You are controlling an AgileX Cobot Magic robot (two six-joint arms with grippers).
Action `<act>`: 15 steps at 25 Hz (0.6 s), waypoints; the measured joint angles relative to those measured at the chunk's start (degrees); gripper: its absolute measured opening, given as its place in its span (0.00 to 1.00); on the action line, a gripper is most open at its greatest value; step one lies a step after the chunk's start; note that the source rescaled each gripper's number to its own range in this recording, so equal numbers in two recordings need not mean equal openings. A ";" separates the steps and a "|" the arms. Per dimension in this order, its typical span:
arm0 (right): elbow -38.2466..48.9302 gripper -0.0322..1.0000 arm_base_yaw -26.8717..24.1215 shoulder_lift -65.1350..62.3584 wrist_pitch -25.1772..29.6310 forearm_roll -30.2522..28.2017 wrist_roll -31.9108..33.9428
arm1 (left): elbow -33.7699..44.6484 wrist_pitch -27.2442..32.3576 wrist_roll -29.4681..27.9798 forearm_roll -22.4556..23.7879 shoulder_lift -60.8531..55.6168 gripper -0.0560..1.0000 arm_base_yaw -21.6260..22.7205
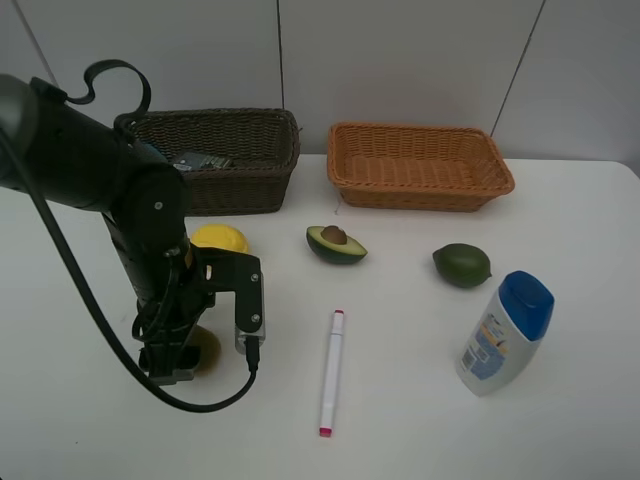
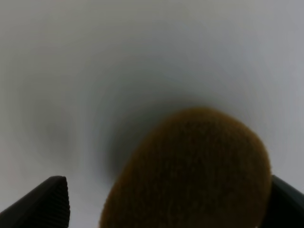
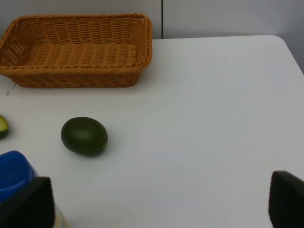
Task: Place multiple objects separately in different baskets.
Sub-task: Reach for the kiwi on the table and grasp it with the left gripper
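Observation:
My left gripper (image 1: 178, 362) is lowered over the brown kiwi (image 1: 205, 346) at the front left of the table. In the left wrist view the kiwi (image 2: 190, 171) lies between the open fingers; one fingertip (image 2: 50, 202) stands clearly apart from it. My right gripper (image 3: 156, 204) is open and holds nothing; the exterior view does not show it. A yellow lemon (image 1: 221, 238), a halved avocado (image 1: 335, 243), a green round fruit (image 1: 461, 265), a white pink-tipped marker (image 1: 331, 372) and a white blue-capped bottle (image 1: 505, 332) lie on the table. The dark brown basket (image 1: 230, 118) and the orange basket (image 1: 420, 190) stand at the back.
A dark flat object (image 1: 200, 160) lies inside the dark brown basket. The orange basket (image 3: 76, 78) has nothing in it. The left arm's cable (image 1: 70, 290) loops over the table's left side. The table's right edge (image 3: 292, 52) runs well beyond the green fruit (image 3: 84, 136).

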 joint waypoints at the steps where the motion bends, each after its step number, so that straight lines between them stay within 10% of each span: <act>1: 0.00 0.99 0.00 0.00 0.00 0.00 0.00 | -0.05 -0.11 0.00 0.12 0.57 1.00 0.00; 9: 0.00 0.99 0.00 0.00 0.00 0.00 0.00 | 0.00 -0.88 -2.26 0.69 4.16 0.98 0.00; 15: 0.00 0.99 0.00 0.00 0.00 0.00 0.00 | 0.00 -1.44 -10.99 1.88 4.15 0.55 0.00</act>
